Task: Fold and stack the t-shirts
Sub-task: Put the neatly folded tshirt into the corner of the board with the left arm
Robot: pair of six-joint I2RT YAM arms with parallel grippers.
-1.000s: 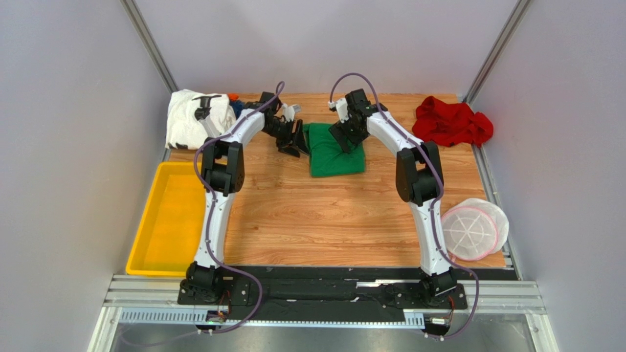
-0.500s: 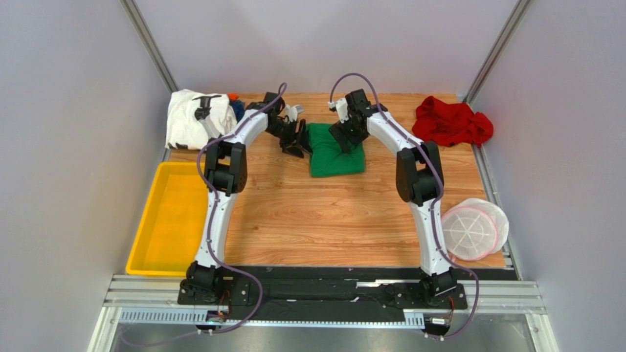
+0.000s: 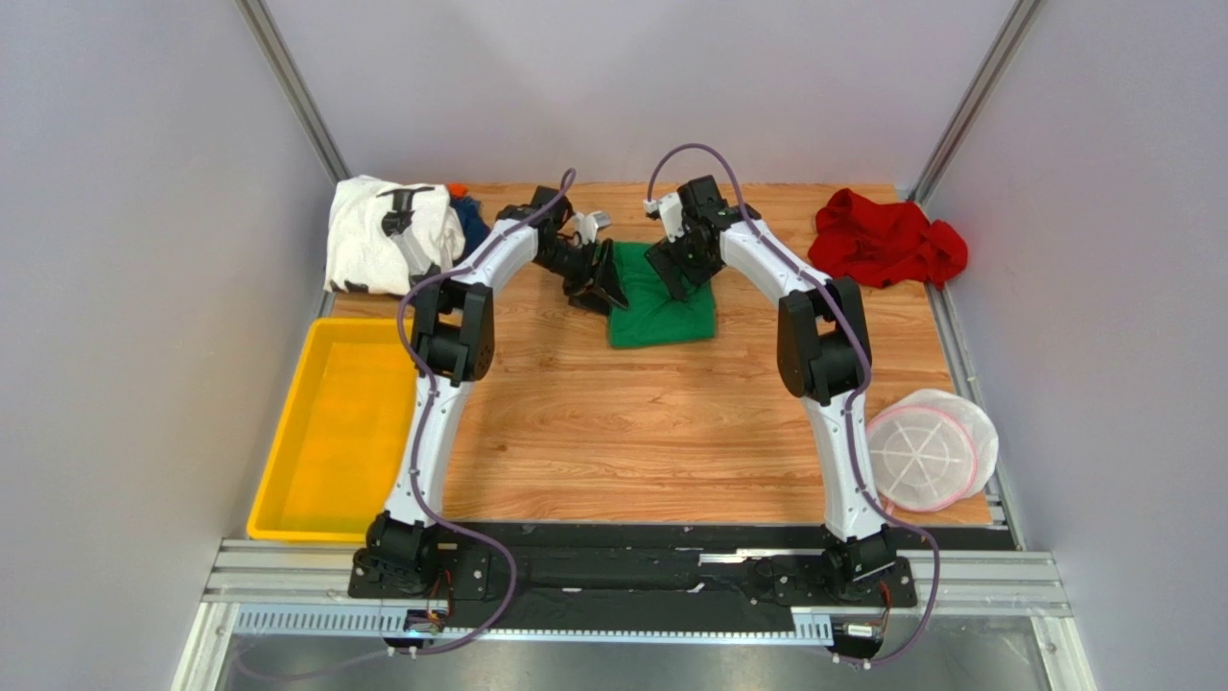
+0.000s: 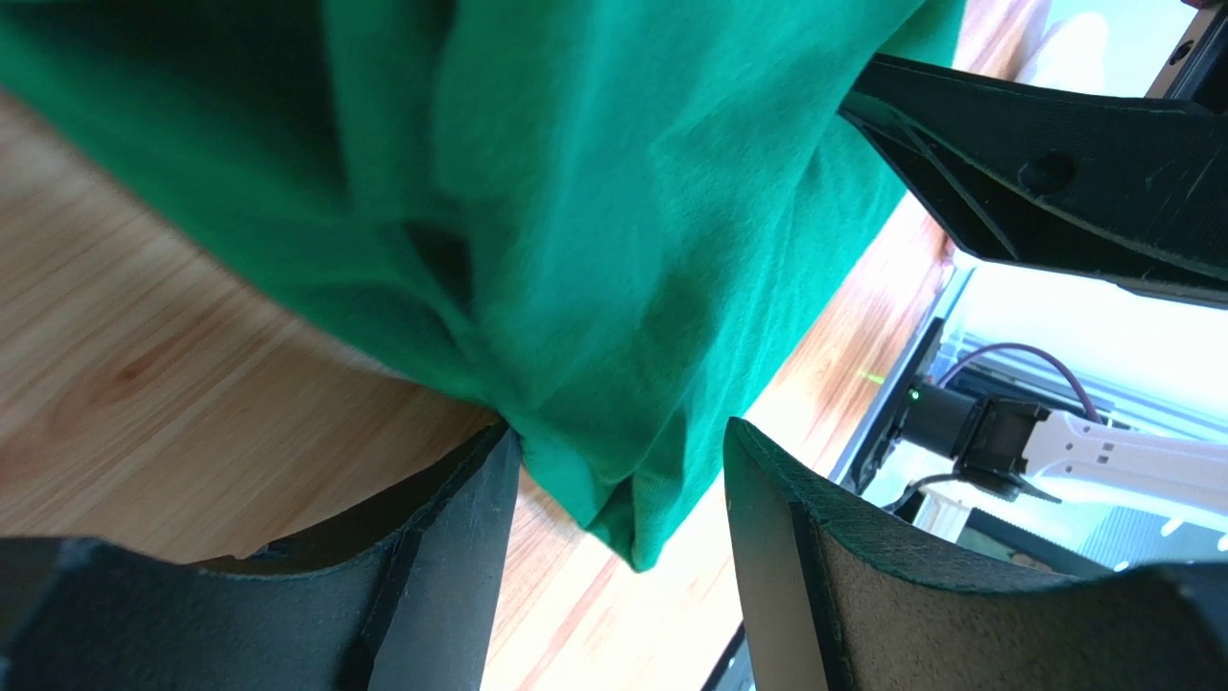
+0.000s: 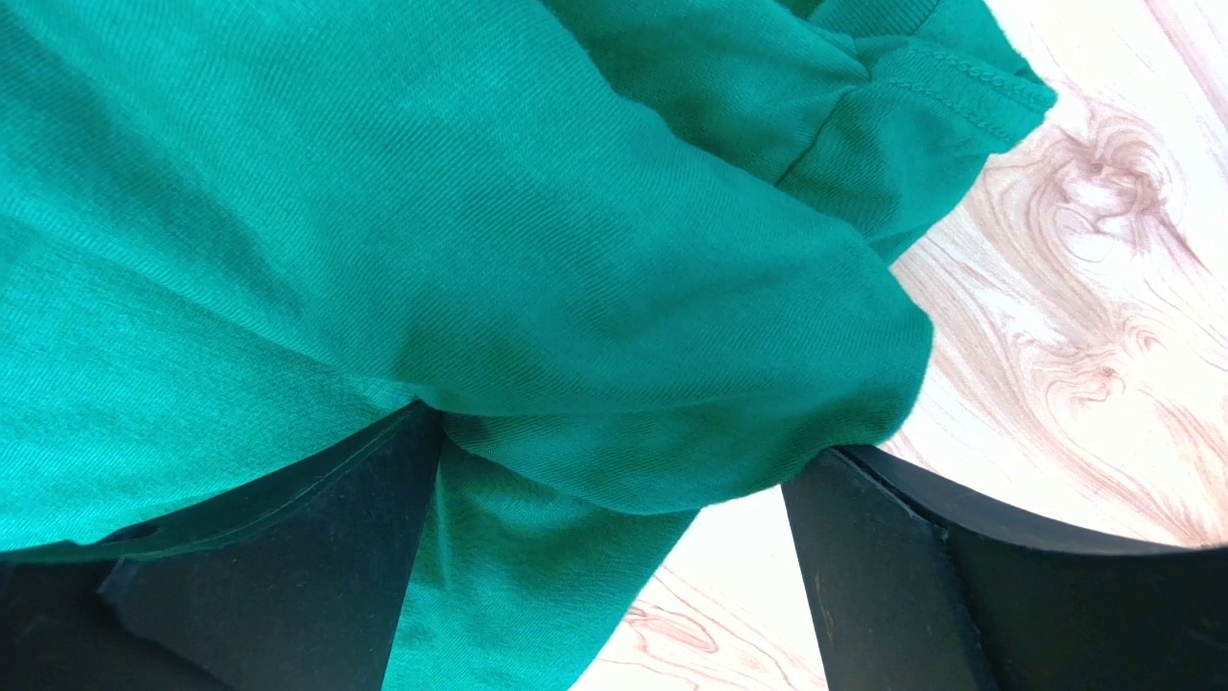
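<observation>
The plain green t-shirt lies folded at the back middle of the table. My left gripper is at its left edge, jaws open, with a hanging corner of green cloth between the fingers. My right gripper is on the shirt's top, jaws wide open around a bulging fold. The right gripper's finger shows in the left wrist view. The white printed t-shirt and the dark blue one lie at the back left. The red one lies crumpled at the back right.
A yellow plastic tray stands along the left edge. A round white-and-pink mesh basket sits at the right edge near the front. Grey walls close in the table on three sides.
My left gripper has moved right from beside the green t-shirt onto its left edge. The right arm and the other shirts have not moved.
</observation>
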